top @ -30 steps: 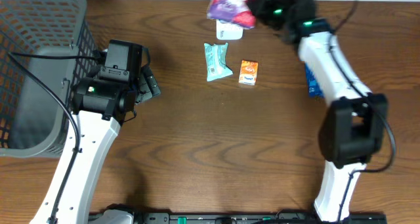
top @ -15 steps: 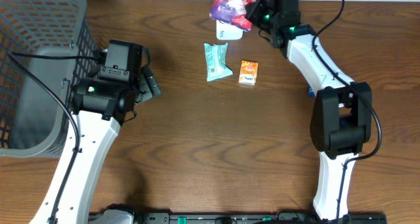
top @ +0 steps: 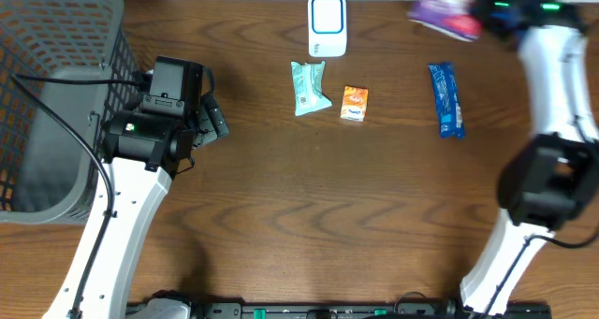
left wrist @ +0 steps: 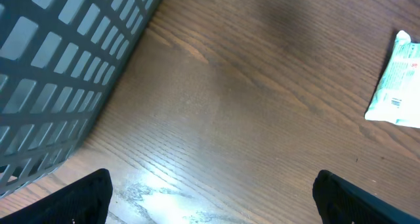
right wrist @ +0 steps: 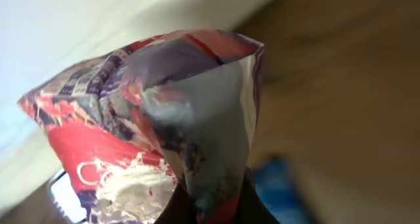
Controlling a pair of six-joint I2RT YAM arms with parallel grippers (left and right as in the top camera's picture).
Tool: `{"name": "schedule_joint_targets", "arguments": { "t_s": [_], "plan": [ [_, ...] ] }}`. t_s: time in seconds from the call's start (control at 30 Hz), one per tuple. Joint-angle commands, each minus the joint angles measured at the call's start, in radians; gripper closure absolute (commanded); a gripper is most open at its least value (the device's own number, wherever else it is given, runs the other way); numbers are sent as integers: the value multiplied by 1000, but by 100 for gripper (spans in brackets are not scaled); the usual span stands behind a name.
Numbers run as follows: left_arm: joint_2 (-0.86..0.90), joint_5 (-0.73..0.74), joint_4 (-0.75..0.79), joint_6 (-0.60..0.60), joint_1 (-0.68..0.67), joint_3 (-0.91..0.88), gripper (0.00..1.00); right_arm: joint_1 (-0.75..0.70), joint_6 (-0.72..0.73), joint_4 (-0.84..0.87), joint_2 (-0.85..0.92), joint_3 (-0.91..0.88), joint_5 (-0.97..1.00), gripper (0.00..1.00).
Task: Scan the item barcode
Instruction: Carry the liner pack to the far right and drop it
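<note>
A red and purple snack bag (top: 447, 7) hangs in the air at the far right, with my right gripper (top: 483, 10) shut on its edge. In the right wrist view the bag (right wrist: 151, 112) fills the left and middle of the frame, its pinched fold running down into my right gripper (right wrist: 213, 207). The white barcode scanner (top: 327, 24) with a blue window stands at the far middle of the table, well left of the bag. My left gripper (top: 211, 119) hovers open at the left; both its fingertips (left wrist: 85, 198) stand wide over bare wood.
A teal packet (top: 309, 87), an orange packet (top: 354, 104) and a blue bar (top: 446, 99) lie in a row in front of the scanner. The teal packet (left wrist: 397, 83) also shows at the left wrist view's right edge. A grey mesh basket (top: 56, 94) fills the left side.
My right arm has swung from over the scanner to the far right, carrying the snack bag. The scanner and the blue bar are now uncovered. The left arm has not moved.
</note>
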Motion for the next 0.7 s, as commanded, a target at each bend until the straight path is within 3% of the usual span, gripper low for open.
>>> {"name": "schedule_joint_targets", "arguments": {
  "t_s": [0.0, 0.2, 0.33, 0.4, 0.47, 0.57, 0.6, 0.67],
  "plan": [
    [2, 5, -3, -8, 3, 2, 2, -129, -61, -86, -39, 16, 22, 99],
    [2, 5, -3, -8, 3, 2, 2, -308, -158, -182, -39, 13, 101, 99],
    [2, 5, -3, -8, 3, 2, 2, -386, -174, -197, -39, 9, 166, 92],
    [2, 5, -3, -8, 3, 2, 2, -417, -174, -194, -39, 2, 213, 76],
    [2, 5, -3, -8, 3, 2, 2, -437, -182, -192, -39, -8, 252, 50],
    [2, 5, -3, -8, 3, 2, 2, -454, -219, -186, -39, -24, 256, 20],
    [2, 5, -3, -8, 3, 2, 2, -455, -230, -188, -39, -31, 252, 15],
    [2, 5, -3, -8, 3, 2, 2, -455, -234, -202, -39, -32, 241, 14]
  ]
}}
